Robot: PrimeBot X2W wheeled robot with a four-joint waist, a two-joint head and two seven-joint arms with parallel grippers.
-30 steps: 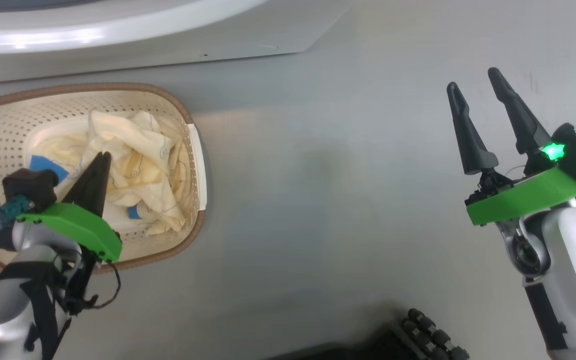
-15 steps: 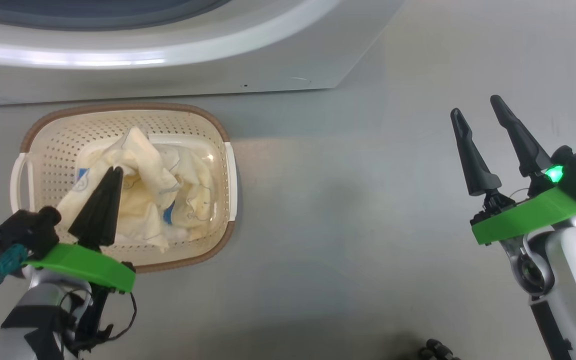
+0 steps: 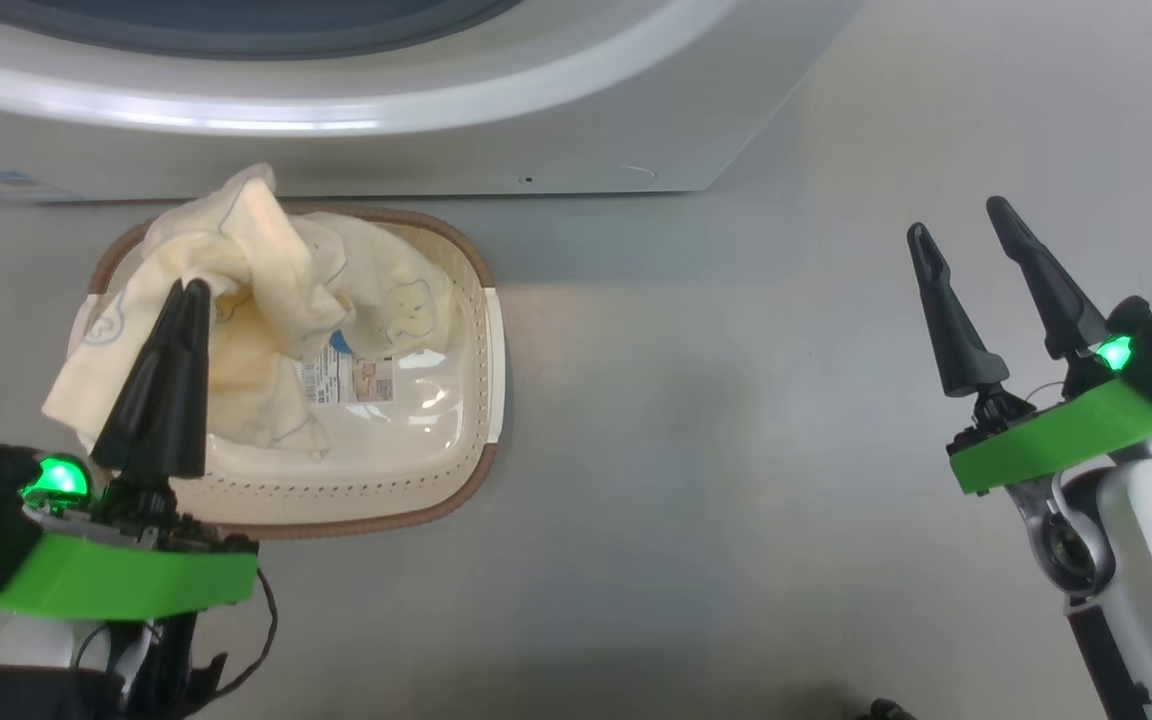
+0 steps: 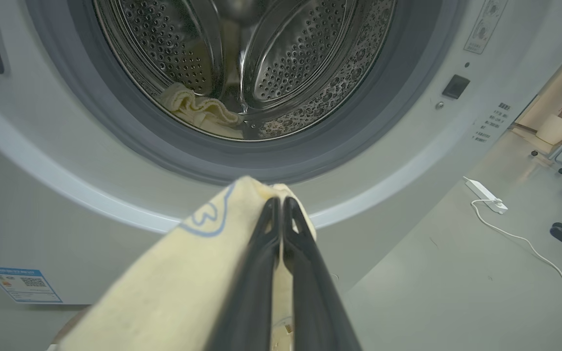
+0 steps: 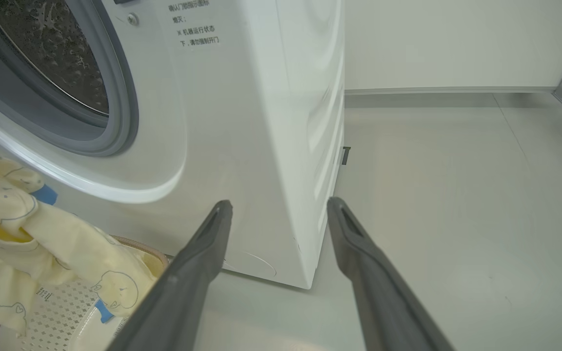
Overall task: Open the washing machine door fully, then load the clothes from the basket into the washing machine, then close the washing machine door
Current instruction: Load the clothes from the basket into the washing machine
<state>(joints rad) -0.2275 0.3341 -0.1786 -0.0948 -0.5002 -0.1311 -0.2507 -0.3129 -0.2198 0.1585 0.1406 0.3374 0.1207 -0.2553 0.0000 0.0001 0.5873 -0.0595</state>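
the clothes (image 3: pixel 266 260) hang as one pale yellow bundle from the left gripper (image 3: pixel 193 292), whose fingers are pressed together on a fold of cloth. this is at about 9 o'clock in the head view, over the basket (image 3: pixel 336 490).

a second ago the same bundle lay low in the basket with the gripper down on it. now it is drawn up and toward 12 o'clock, and the basket's floor and its label (image 3: pixel 346 378) are laid bare. the whole head view has shifted too, so the camera moved, not the basket.

i judge the lift is under way and the carry to the drum (image 4: pixel 281 63) comes next. in the left wrist view the opening lies straight ahead at 12 o'clock, with one garment (image 4: pixel 203 109) already inside.

the right gripper (image 3: pixel 956 222) hangs at 3 o'clock, fingers spread and holding nothing, well apart from the washing machine (image 3: pixel 556 150).

hard to tell:
- whether the bundle's lower hem touches the basket, since cloth covers its wall at 10 o'clock
- whether more than one garment is in the pinch
- how far the washing machine door stands open
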